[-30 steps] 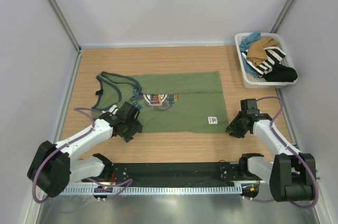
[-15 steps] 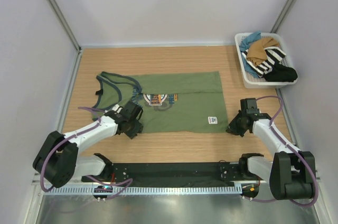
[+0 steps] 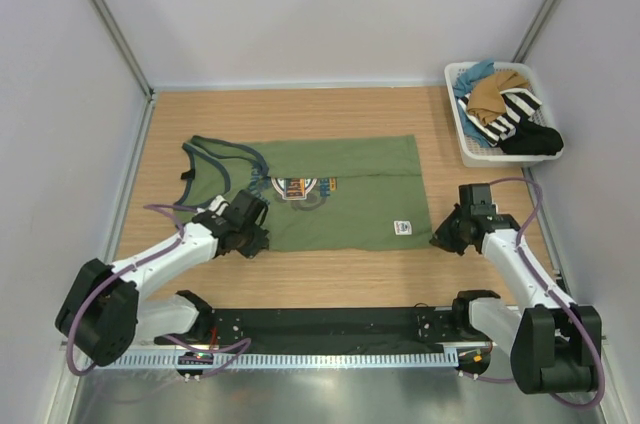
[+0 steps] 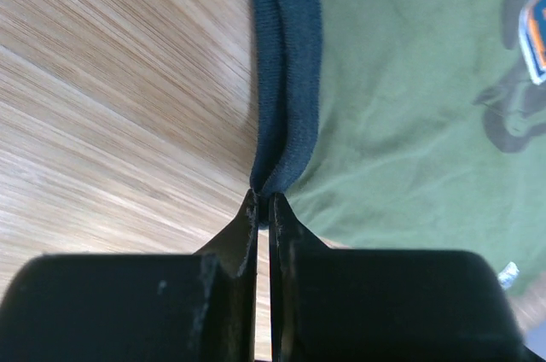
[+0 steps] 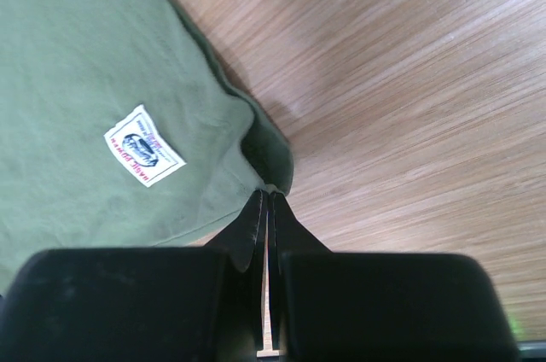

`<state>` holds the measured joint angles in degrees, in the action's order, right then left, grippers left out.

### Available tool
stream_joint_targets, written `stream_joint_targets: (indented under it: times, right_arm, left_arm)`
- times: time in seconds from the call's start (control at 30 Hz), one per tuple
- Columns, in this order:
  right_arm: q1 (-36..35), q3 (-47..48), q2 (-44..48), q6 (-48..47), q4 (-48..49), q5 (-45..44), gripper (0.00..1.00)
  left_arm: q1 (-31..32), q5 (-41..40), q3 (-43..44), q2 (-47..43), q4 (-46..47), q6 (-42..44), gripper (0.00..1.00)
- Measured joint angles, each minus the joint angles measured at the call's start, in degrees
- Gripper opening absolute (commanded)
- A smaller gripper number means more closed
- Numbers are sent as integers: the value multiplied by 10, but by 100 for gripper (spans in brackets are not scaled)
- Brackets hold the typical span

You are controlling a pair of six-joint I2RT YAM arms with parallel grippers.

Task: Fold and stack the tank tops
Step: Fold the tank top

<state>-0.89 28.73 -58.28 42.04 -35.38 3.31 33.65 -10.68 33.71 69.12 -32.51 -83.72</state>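
Top external view: where does the olive green tank top (image 3: 335, 194) lie?

– On the wooden table (image 3: 330, 274) with its far side folded in, left of centre, straps towards the left, hem towards the right, printed side up.

And the left gripper (image 3: 252, 228)?

– At the top's near-left edge. In the left wrist view its jaws are pressed together on the dark blue-grey trim (image 4: 286, 80), which runs straight away from the tips, with bare wood to one side and green cloth to the other.

The right gripper (image 3: 441, 241)?

– At the near-right corner of the same top. The right wrist view shows the jaws closed, with the hem corner bunched up right at their tips; the small white label (image 5: 143, 145) lies near, on the flat cloth.

Where is the tan-brown tank top (image 3: 492, 94)?

– Crumpled in the white basket (image 3: 468, 149) at the far right corner, well apart from both grippers. A striped garment (image 3: 512, 110) and a black garment (image 3: 535, 139) lie in there with it.
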Motion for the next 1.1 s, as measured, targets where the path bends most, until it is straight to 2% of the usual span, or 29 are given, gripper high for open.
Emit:
stream_joint_targets:
  times: [0.3, 0.6, 1.1]
  right_arm:
    - [0, 42, 11, -5, -21, -1, 1]
    - [0, 106, -52, -30, -20, -2, 1]
    - [0, 238, -191, -45, 19, -11, 1]
  left_arm:
    - [0, -1, 1, -39, -24, -14, 0]
    - [-12, -17, 54, -38, -53, -14, 0]
    - [-92, -21, 169, 68, -43, 4, 0]
